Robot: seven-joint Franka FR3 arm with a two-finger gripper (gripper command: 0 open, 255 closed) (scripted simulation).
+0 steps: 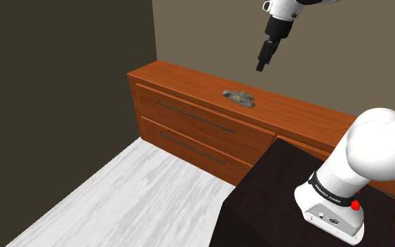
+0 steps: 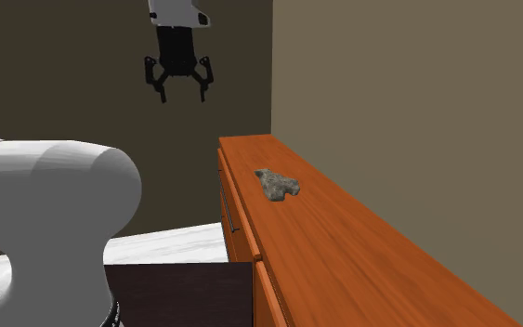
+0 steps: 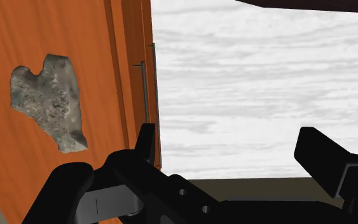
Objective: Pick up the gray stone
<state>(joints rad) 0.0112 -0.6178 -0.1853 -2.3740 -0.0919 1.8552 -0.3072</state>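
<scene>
One gray stone (image 1: 239, 97) lies upper-centre on the dresser (image 1: 182, 78). Two stacked drawers (image 1: 203, 121) sit left of it. The gripper (image 2: 182, 93) hangs above, fingers spread, empty.

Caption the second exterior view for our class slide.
Open tool hangs high, apart from the gray stone lying on the wooden dresser.
</scene>
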